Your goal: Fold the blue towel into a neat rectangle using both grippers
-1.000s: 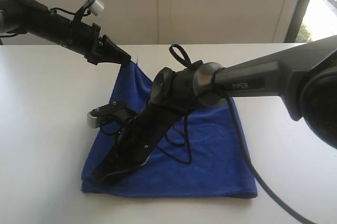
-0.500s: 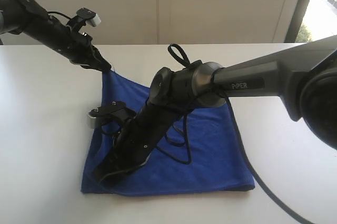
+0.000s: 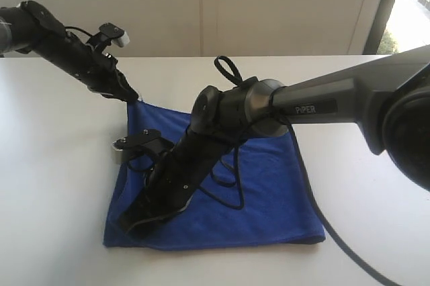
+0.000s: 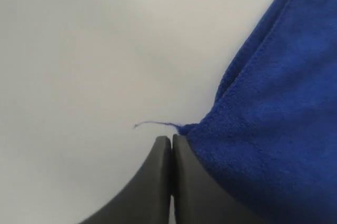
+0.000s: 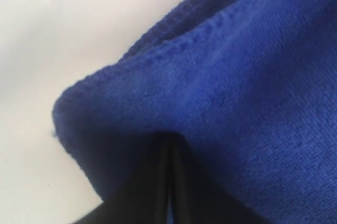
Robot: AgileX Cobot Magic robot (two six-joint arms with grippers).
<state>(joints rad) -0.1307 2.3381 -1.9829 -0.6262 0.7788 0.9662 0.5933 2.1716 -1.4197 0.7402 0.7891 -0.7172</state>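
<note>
On the white tabletop [image 3: 54,185] lies the blue microfibre towel [image 3: 269,185]; left claw [image 3: 131,96] at its far-left corner, right claw [image 3: 131,222] on its near-left corner.

Black right gripper [image 3: 131,222], looped cable [image 3: 227,70], grey arm [image 3: 349,98] lettered PIPER.

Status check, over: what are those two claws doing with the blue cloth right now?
Left claw shut on blue towel far corner. Right claw shut on near corner. Towel mostly flat on table. Black cable trails over its edge.

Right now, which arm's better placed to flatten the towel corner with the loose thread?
Left: the left gripper pinches that corner of the blue towel; the right gripper lies shut on the towel's near edge.
</note>
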